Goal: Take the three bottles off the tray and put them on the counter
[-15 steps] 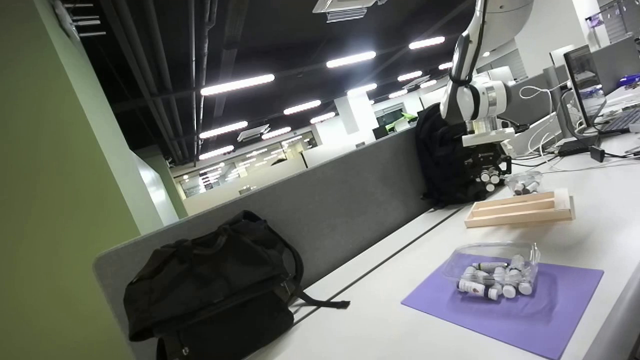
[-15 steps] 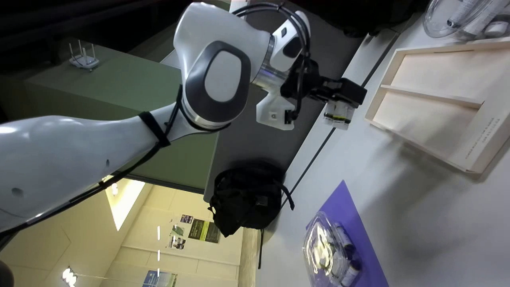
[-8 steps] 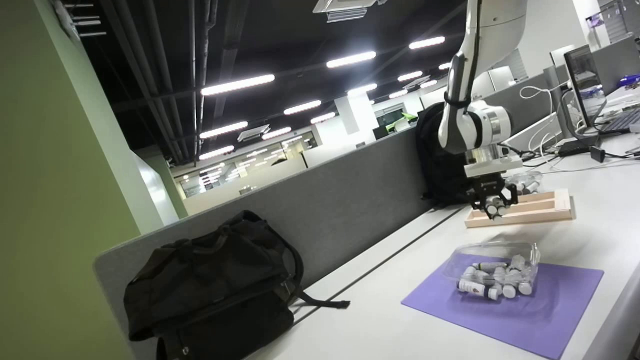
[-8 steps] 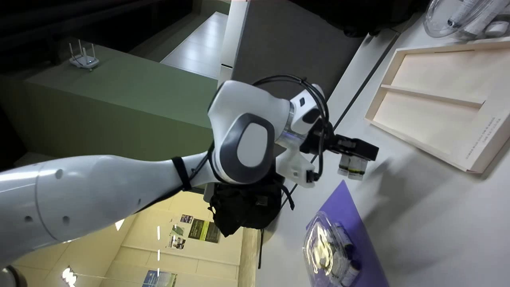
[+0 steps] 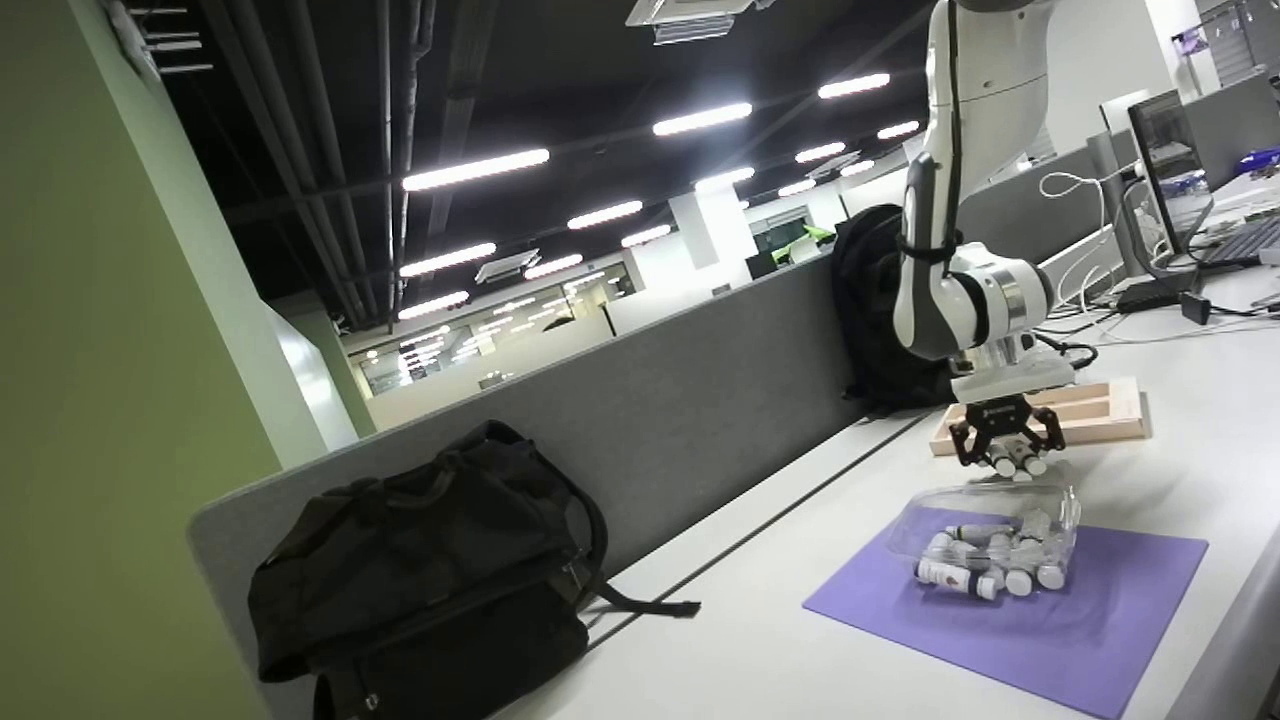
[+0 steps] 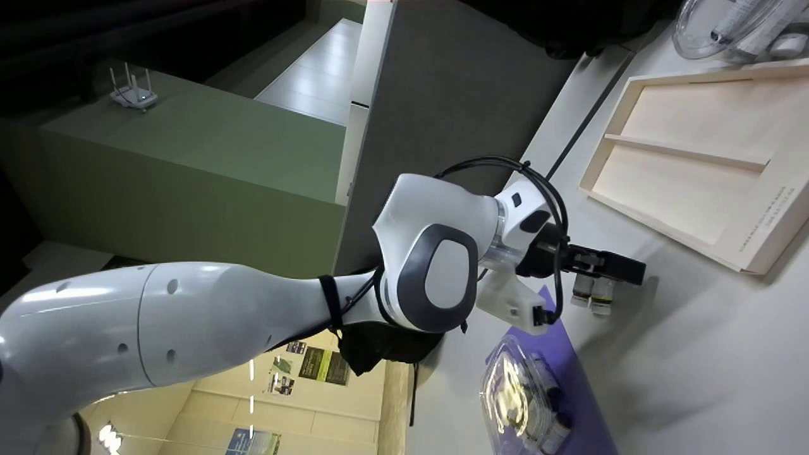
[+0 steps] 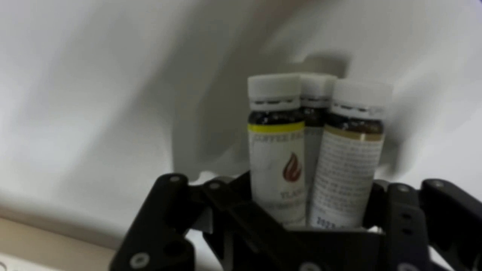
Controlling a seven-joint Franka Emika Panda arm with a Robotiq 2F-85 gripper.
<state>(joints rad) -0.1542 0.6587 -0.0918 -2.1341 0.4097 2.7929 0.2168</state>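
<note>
In wrist view, centre: rear bottle [image 7: 314,113] mostly hidden by left bottle [image 7: 278,150] and right bottle [image 7: 348,165]; pincer [image 7: 310,195] covers left bottle's lower corner. Lower left, tray [image 7: 52,244] is blurred, cut off. In an exterior view, upper right, clear container [image 6: 681,44] is cut off.

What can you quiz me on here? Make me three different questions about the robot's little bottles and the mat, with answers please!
1. Count: how many bottles does the gripper hold, going by the wrist view?

2. True or false: the caps on those held bottles are white.

3. Pick one: in an exterior view, the mat under the clear box is
A) green
B) purple
C) orange

Key: 1. Three. 2. True. 3. B.
</note>
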